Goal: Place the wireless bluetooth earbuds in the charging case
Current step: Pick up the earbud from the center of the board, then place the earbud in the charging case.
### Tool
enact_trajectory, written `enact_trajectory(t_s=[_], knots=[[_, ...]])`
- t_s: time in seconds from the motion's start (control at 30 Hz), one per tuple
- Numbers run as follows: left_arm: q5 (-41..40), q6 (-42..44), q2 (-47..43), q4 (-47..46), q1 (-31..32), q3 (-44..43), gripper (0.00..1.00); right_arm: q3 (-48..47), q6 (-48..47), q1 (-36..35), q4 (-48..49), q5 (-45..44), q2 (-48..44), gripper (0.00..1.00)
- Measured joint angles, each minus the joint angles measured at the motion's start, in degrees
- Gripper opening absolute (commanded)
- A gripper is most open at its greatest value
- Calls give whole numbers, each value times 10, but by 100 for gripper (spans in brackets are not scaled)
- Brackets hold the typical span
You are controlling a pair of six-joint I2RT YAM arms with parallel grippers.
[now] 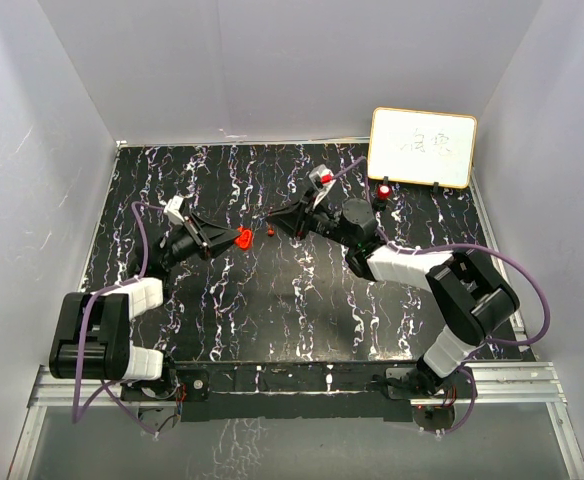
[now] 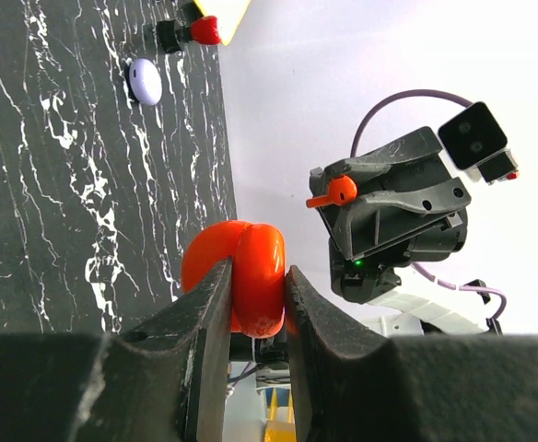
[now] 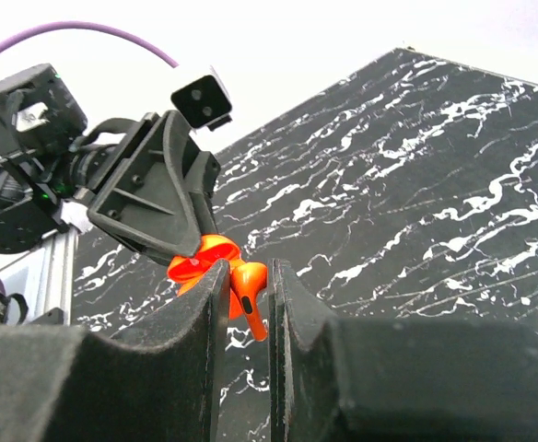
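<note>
L arm stretched fwd over table [image 1: 272, 310] centre, wrist rolled sideways. L gripper [image 2: 256, 285] is pinched tight on red charging case [image 2: 241, 262]. R arm reaches across to the left, and I read R gripper [image 3: 248, 276] as nearly closed, clamping red earbud [image 3: 249, 299] just beside the case. Tips face each other.

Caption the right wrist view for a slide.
Right gripper pinches red plastic earbud beside red round case in left gripper.

White walls [image 1: 272, 60] boxed in a black marbled table [image 1: 272, 300]; a whiteboard [image 1: 422, 147] leaned beyond the right gripper [image 1: 276, 227].
</note>
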State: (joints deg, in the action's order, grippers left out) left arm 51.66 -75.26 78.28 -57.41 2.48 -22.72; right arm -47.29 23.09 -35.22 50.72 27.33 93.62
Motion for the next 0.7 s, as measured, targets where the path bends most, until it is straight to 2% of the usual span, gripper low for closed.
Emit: enact_trajectory(t_s=[0.43, 0.7], knots=[[-4, -35, 26, -38, 31, -11, 0, 33, 45, 0, 153, 32, 3, 0], [-4, -45, 28, -43, 48, -22, 0, 62, 61, 0, 266, 48, 40, 0]])
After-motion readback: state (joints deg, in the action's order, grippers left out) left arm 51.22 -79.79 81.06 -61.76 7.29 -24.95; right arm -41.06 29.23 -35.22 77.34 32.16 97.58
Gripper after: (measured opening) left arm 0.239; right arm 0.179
